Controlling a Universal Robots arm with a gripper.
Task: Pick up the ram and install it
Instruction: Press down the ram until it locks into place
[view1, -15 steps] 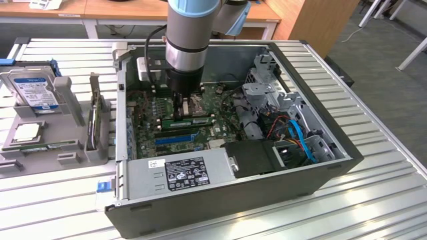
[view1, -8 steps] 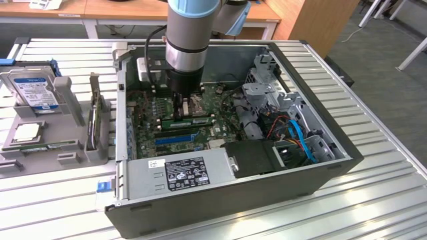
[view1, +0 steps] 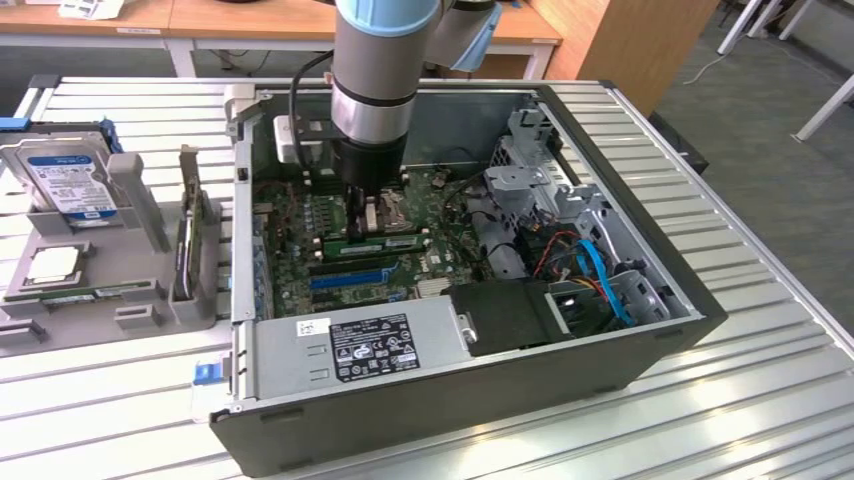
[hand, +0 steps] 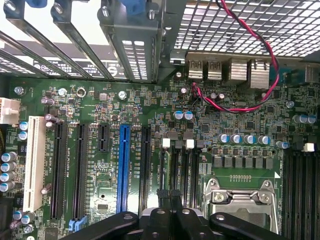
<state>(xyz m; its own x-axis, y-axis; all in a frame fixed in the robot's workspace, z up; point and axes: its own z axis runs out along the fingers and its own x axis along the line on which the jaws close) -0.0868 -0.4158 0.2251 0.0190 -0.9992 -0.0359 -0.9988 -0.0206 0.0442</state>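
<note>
My gripper (view1: 360, 212) reaches down into the open computer case (view1: 641, 345), just above the motherboard (hand: 150, 105). In the wrist view its black fingertips (hand: 169, 196) are closed on a ram stick, beside the CPU socket (hand: 242, 200). The green ram stick (view1: 378, 243) with black chips lies along the memory slots, held by the gripper in the exterior view. Black memory slots (hand: 300, 190) show at the edge of the wrist view. Another thin green stick (view1: 87, 294) lies in the grey holder (view1: 147, 300) outside the case.
The grey holder at the exterior view's left also carries a silver hard drive (view1: 67, 175) and a CPU chip (view1: 54, 263). Inside the case are a power supply (view1: 360, 345), blue cables (view1: 601, 280) and a drive cage (view1: 534, 180). The case stands on a slatted metal table (view1: 761, 400).
</note>
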